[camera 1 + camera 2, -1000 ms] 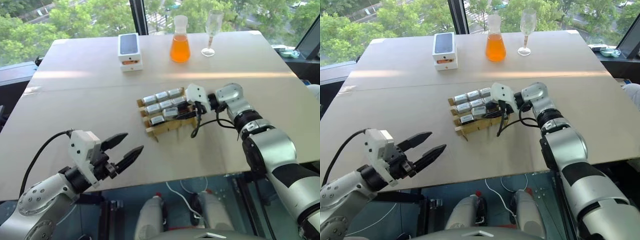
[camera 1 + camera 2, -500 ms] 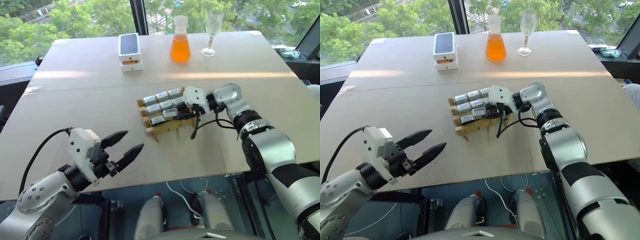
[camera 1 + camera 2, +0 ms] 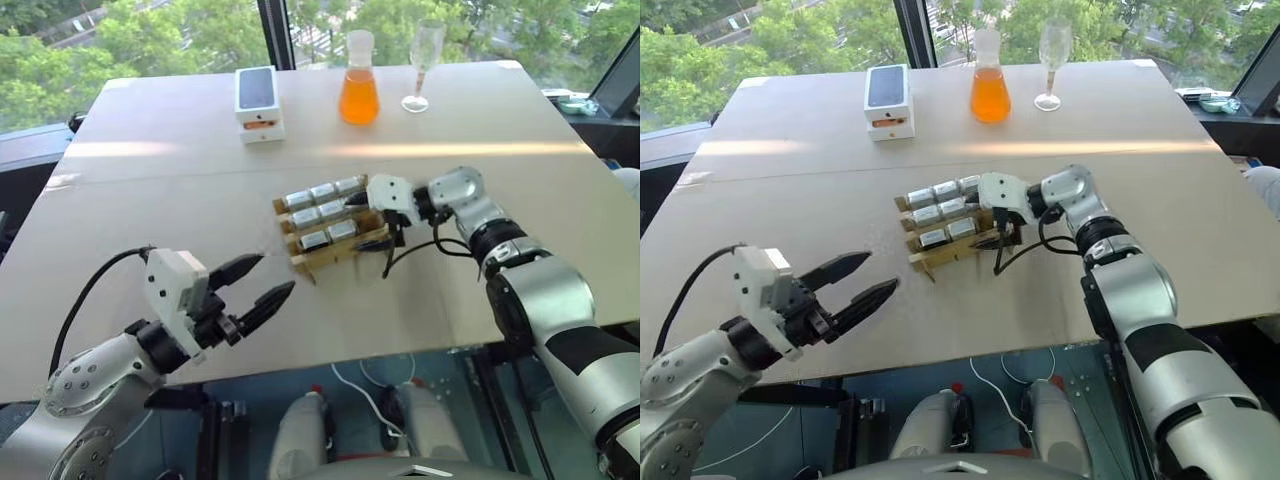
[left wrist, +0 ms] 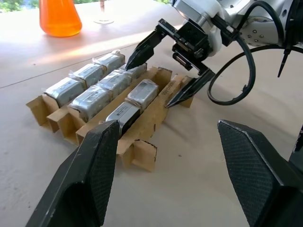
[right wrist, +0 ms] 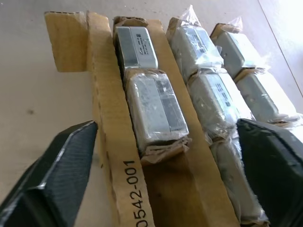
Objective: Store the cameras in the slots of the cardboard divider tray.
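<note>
The cardboard divider tray (image 3: pixel 322 262) lies mid-table, with several silver-grey cameras (image 3: pixel 322 214) resting in its three rows. My right gripper (image 3: pixel 370 227) is at the tray's right end, open, its black fingers (image 4: pixel 144 48) spread either side of the near row's end. Two cameras (image 5: pixel 156 109) lie end to end in that near row, and nothing is between the fingers. My left gripper (image 3: pixel 268 278) hovers open and empty near the table's front edge, left of the tray and well apart from it.
A white phone box (image 3: pixel 258 100), a flask of orange liquid (image 3: pixel 359 95) and a wine glass (image 3: pixel 425 60) stand at the back of the table. A black cable (image 3: pixel 410 255) loops beside the right wrist. Bare tabletop surrounds the tray.
My right gripper has opened at the tray's right end, leaving a camera lying in the near row. The left gripper has barely shifted.
</note>
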You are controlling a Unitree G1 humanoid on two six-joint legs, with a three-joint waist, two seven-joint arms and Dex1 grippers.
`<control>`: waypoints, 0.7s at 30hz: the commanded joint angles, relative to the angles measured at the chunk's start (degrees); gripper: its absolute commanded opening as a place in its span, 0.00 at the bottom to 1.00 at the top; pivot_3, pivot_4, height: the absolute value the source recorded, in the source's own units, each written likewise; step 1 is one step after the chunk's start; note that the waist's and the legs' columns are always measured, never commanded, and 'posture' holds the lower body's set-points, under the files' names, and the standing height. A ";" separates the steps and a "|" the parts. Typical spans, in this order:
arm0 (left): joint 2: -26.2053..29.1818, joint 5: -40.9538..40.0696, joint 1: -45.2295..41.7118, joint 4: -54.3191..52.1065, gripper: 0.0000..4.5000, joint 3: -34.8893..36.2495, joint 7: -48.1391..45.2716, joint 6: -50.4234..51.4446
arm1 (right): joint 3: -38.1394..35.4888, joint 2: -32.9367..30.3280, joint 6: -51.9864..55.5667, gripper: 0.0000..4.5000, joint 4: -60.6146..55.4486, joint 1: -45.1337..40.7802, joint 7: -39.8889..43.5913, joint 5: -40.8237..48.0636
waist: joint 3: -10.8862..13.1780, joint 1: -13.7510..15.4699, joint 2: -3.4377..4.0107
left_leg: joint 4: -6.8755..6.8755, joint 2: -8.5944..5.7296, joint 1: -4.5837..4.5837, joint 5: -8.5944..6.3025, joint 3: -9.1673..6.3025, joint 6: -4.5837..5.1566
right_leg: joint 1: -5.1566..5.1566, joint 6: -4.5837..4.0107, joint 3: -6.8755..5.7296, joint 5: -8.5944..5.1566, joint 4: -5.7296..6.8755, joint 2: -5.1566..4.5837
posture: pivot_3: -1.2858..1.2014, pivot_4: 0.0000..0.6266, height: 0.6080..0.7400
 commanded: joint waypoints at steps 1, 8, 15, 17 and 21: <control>0.63 -0.38 -0.70 0.04 0.75 -0.24 -0.06 -0.80 | -2.09 -0.93 0.24 0.99 -0.90 -2.04 0.73 1.88 | 0.00 -0.01 0.00 | 0.00 0.00 0.00 0.00 0.00 0.00 | 0.00 0.00 0.00 0.00 0.00 0.00 | 0.52 0.24 1.00; 1.19 -0.35 -2.20 1.34 0.75 -0.42 -0.62 -0.84 | -10.01 -4.45 3.62 0.99 -2.84 -0.82 10.08 11.00 | 0.00 0.19 0.00 | 0.00 0.00 -0.01 0.00 0.00 0.00 | 0.01 0.00 -0.01 0.00 -0.01 0.00 | 0.52 0.24 1.00; 2.17 -0.40 -5.53 3.70 0.75 -2.06 -1.69 -0.94 | -16.13 -11.48 11.33 0.99 -6.43 4.76 1.08 16.48 | 0.00 0.31 0.00 | 0.00 -0.01 -0.02 0.00 -0.02 0.01 | 0.03 0.01 -0.02 0.00 -0.04 -0.01 | 0.52 0.24 1.00; 2.25 0.02 -6.99 4.64 0.75 -3.35 -2.15 -1.17 | -16.98 -14.00 13.11 0.99 -7.50 7.48 -7.07 16.12 | 0.00 0.47 0.00 | 0.00 -0.02 -0.03 0.00 -0.03 0.00 | 0.03 0.01 -0.05 0.00 -0.04 -0.01 | 0.52 0.24 1.00; 2.37 0.40 -8.59 6.26 0.75 -4.21 -3.19 -1.51 | -17.24 -15.53 14.58 0.99 -13.87 14.56 -26.26 13.93 | 0.01 0.12 0.01 | 0.00 -0.05 -0.04 0.00 0.02 0.00 | 0.01 0.01 0.00 0.00 -0.05 -0.02 | 0.52 0.24 1.00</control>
